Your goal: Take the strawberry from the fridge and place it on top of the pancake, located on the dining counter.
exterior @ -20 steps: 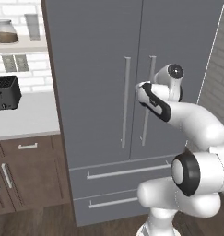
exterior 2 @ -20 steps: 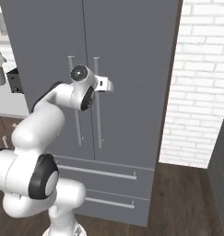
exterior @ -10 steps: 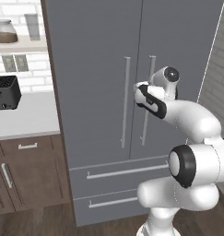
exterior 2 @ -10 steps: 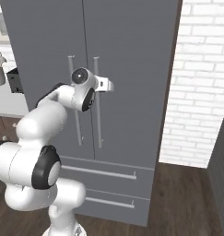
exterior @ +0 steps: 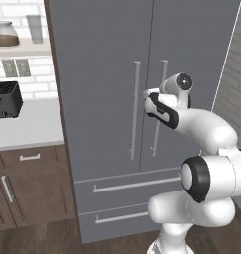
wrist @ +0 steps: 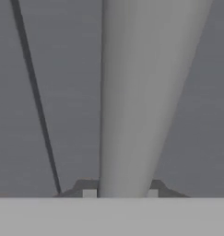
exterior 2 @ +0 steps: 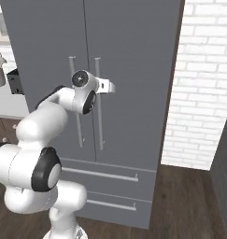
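The fridge [exterior: 102, 74] stands in front of me with both grey doors closed. My gripper [wrist: 120, 193] is shut on the right door's long vertical bar handle [wrist: 136, 92], with one fingertip on each side of the bar. In the left base view the hand [exterior: 154, 99] reaches that handle [exterior: 163, 74] at about mid-height. From the right base view the same handle [exterior 2: 100, 121] runs down past the wrist. The door seam [wrist: 35, 92] lies just left of the held bar. The strawberry is hidden behind the closed doors. The pancake and the dining counter are out of view.
Two closed drawers [exterior: 127, 186] sit below the doors. Left of the fridge, a black toaster [exterior: 5, 99] stands on a pale counter [exterior: 32, 131] over brown cabinets [exterior: 28, 188]. A white brick wall [exterior 2: 203, 93] rises on the right.
The fingers have closed onto the right door handle. The arm has stayed almost where it was, and the doors have not moved.
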Robot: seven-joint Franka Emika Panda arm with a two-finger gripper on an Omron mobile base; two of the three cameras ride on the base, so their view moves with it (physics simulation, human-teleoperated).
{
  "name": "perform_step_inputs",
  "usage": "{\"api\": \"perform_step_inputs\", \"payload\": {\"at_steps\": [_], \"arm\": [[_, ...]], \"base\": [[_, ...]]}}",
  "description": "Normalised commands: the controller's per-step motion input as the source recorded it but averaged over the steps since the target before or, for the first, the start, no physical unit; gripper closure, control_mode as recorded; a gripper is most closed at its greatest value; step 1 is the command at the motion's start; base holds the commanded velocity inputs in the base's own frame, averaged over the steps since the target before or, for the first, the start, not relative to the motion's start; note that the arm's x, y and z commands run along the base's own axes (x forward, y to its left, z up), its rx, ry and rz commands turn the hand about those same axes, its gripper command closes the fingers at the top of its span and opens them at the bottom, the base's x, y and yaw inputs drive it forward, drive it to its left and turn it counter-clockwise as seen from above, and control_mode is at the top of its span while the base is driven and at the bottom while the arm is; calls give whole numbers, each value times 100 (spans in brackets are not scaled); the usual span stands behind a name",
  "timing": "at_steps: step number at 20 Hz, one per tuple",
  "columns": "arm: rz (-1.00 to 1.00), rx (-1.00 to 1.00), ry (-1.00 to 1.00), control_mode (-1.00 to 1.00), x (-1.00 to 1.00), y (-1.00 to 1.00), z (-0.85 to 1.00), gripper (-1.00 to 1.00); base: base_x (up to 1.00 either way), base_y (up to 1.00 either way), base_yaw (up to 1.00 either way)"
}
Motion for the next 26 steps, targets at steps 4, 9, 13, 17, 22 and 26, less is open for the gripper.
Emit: {"api": "perform_step_inputs", "payload": {"at_steps": [4, 9, 13, 17, 22, 26], "arm": [[1, 4, 1, -100, -94, -25, 0, 100], [0, 6, 1, -100, -100, -39, 6, 100], [0, 6, 6, -100, -93, -46, 15, 100], [0, 2, 9, -100, -47, -38, -1, -100], [0, 0, 5, -100, -3, 0, -7, -100], [0, -7, -25, -100, -85, 2, 23, -100]], "base": [[0, 0, 0], [0, 0, 0], [0, 0, 0], [0, 0, 0], [0, 0, 0], [0, 0, 0]]}}
